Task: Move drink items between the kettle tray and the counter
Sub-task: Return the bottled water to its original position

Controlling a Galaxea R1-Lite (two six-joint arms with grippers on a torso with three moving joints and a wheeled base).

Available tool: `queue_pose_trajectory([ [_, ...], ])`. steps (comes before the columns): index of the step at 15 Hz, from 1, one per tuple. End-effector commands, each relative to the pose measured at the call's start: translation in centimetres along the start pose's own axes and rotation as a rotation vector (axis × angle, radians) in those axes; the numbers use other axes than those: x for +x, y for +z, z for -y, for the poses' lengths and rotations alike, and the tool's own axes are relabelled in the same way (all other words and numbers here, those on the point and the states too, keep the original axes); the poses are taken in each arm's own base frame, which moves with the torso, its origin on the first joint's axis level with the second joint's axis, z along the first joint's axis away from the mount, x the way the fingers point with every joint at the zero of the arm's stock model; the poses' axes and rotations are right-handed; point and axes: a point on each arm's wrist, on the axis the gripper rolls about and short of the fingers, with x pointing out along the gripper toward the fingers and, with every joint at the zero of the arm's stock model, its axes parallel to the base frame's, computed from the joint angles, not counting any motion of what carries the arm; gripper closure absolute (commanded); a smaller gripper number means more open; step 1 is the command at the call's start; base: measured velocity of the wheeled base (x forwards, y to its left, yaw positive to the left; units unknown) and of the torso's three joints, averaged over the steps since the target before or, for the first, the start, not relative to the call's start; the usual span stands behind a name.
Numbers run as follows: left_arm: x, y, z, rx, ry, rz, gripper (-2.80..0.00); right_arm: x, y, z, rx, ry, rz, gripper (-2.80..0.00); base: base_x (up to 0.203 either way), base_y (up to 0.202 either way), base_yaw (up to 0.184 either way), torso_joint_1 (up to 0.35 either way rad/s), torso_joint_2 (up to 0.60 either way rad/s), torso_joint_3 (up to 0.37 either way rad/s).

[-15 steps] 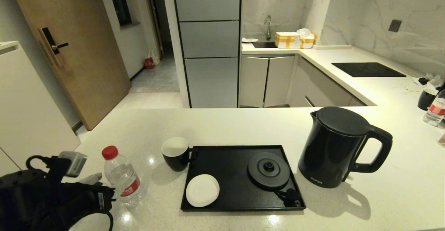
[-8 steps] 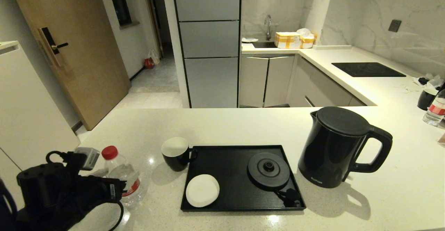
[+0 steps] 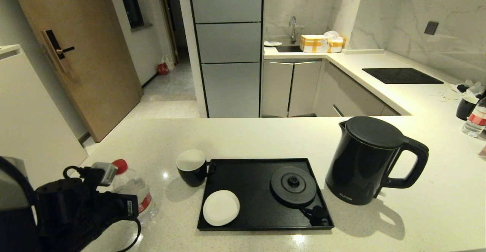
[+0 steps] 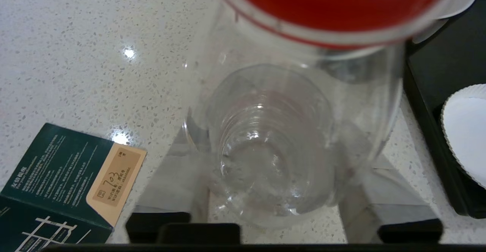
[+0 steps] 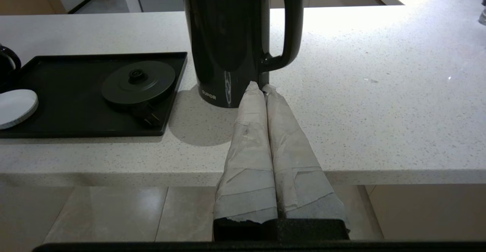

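The clear bottle (image 3: 133, 185) with its red cap (image 3: 120, 163) stands on the off-white counter (image 3: 246, 138), left of the black kettle tray (image 3: 250, 176). My left gripper (image 3: 129, 197) reaches around it from the front left. In the left wrist view its taped fingers (image 4: 178, 183) press both sides of the bottle (image 4: 273, 149). The black mug (image 3: 193, 168) stands on the counter at the tray's far left corner. Right of the tray stands the kettle (image 3: 364, 161). My right gripper (image 5: 261, 87) is shut and empty, in front of the kettle (image 5: 224, 35).
On the tray lie the round kettle base (image 3: 293, 185) and a white disc (image 3: 221, 207). A green leaflet (image 4: 64, 183) lies on the counter beside the bottle. Another mug (image 3: 466, 107) and bottle (image 3: 474, 121) stand far right, beyond them the hob (image 3: 401, 75).
My left arm has moved forward and right until its fingers took in the bottle, then they closed on it. The right arm, kettle, mug and tray have not moved.
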Motion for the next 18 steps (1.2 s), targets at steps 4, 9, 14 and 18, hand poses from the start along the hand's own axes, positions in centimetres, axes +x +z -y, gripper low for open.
queue_pose_trajectory([
  [4,-2.2,2.8,0.6,0.026,-0.025,0.153,0.0,0.0,0.0,0.0,0.0,0.002,-0.003,0.0,0.0,0.0,0.0,0.0,0.0,0.0],
  [9,-2.6,7.7,3.9,0.069,-0.115,0.274,0.0,0.0,0.0,0.0,0.0,0.001,-0.003,0.0,0.0,0.0,0.0,0.0,0.0,0.0],
  [14,-2.2,15.0,9.5,0.056,-0.344,0.297,0.0,0.0,0.0,0.0,0.0,0.001,-0.001,0.0,0.0,0.0,0.0,0.0,0.0,0.0],
  [18,3.7,14.8,15.5,0.093,-0.496,0.177,0.0,0.0,0.0,0.0,0.0,0.001,-0.001,0.0,0.0,0.0,0.0,0.0,0.0,0.0],
])
